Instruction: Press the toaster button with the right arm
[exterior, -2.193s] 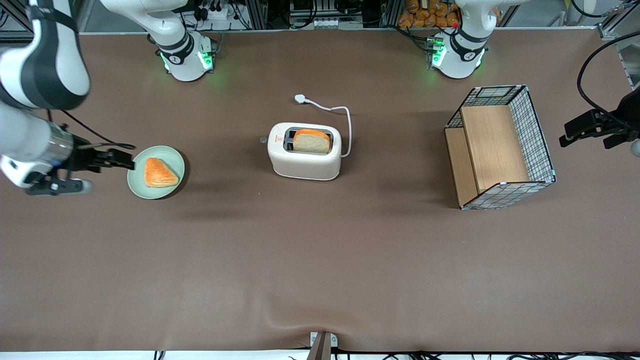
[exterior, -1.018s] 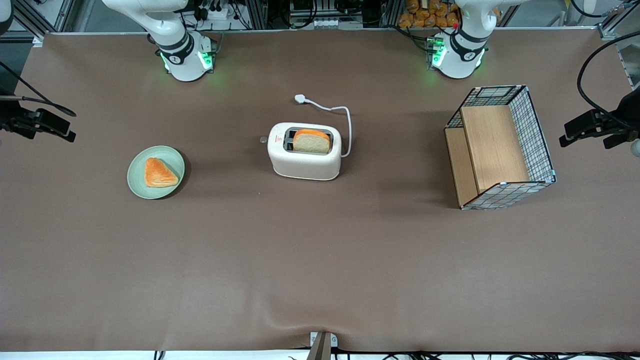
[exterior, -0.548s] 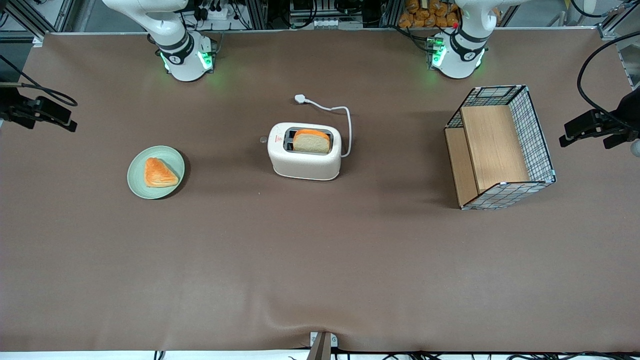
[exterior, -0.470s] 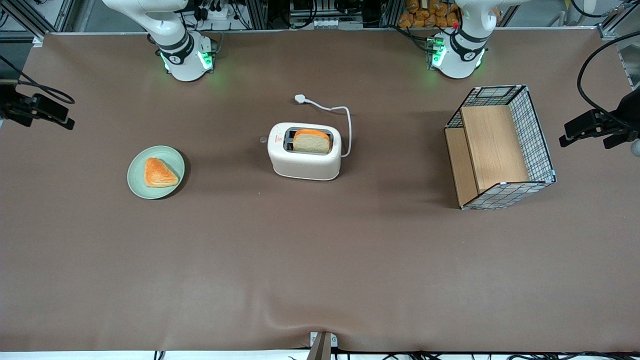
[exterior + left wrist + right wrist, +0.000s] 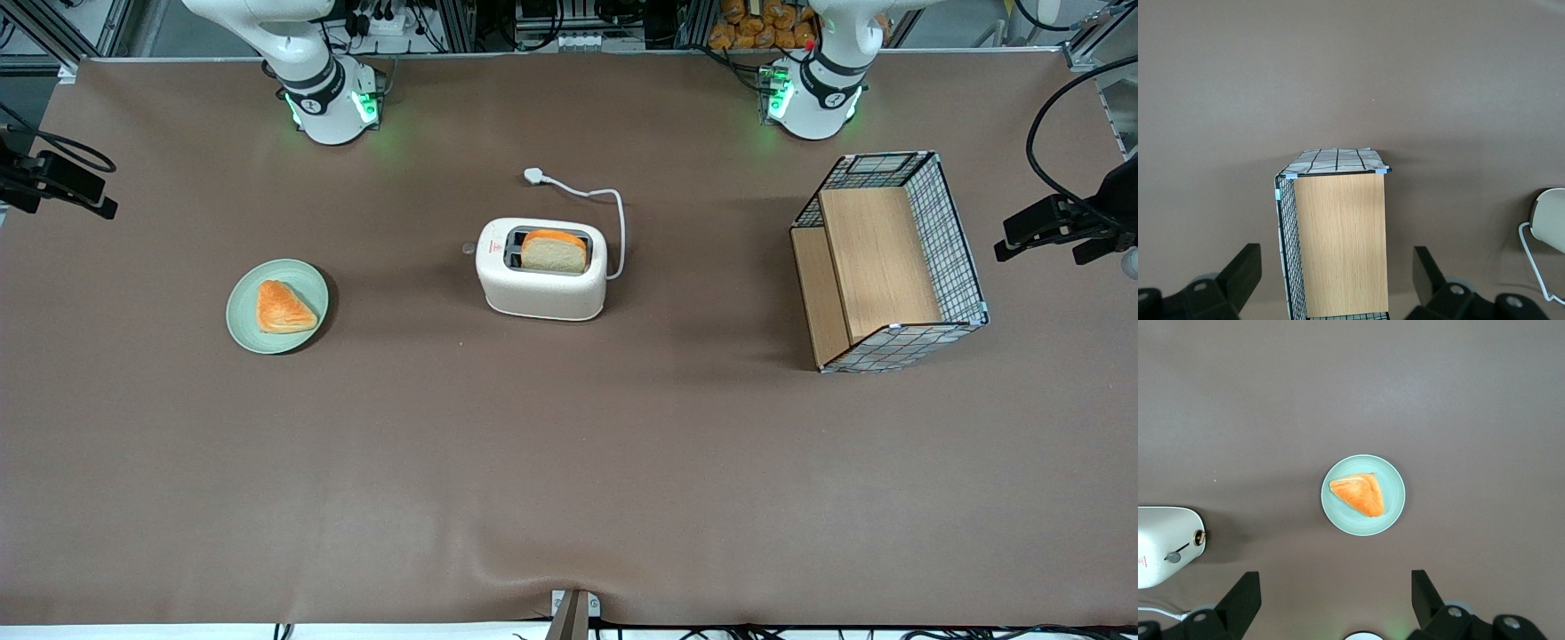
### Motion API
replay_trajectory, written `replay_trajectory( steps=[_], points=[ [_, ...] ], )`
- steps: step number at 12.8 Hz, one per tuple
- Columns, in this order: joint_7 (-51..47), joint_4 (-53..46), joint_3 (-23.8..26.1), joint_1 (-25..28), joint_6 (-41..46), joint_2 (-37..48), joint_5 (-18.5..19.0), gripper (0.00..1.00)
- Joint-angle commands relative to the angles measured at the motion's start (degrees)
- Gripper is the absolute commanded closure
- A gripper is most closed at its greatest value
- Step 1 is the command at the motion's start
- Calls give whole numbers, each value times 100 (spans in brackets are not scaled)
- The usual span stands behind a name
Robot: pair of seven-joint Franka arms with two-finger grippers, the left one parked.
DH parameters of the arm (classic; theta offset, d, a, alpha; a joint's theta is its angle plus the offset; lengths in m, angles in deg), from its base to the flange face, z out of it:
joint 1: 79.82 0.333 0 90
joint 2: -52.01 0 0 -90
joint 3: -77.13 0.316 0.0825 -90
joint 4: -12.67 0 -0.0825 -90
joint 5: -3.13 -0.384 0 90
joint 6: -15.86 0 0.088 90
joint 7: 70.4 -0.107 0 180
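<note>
Gripper (image 5: 1331, 603) spread wide, seemingly high at table (image 5: 569, 462) edge, well apart from toaster (image 5: 541, 282).

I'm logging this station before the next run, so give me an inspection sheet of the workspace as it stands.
Surface: brown table cover, slight ripple at the near edge.
Job's things: toaster mid-table, bread slice standing in a slot; toaster button on its narrow end facing the working arm's end, untouched.
Clutter: green plate holding a triangular pastry; wire basket with wooden panels toward the parked arm's end.
Grippers: right gripper open, at the working arm's table end, well clear of the toaster.
Cables: white cord and plug lie loose, unplugged.
Surroundings: arm bases lit green.
</note>
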Motion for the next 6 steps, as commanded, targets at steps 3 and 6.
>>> replay_trajectory(
  steps=[3, 6],
  points=[
    [-87, -224, 115, -73, 166, -120, 117, 0],
    [-87, -224, 115, -73, 166, -120, 117, 0]
  ],
)
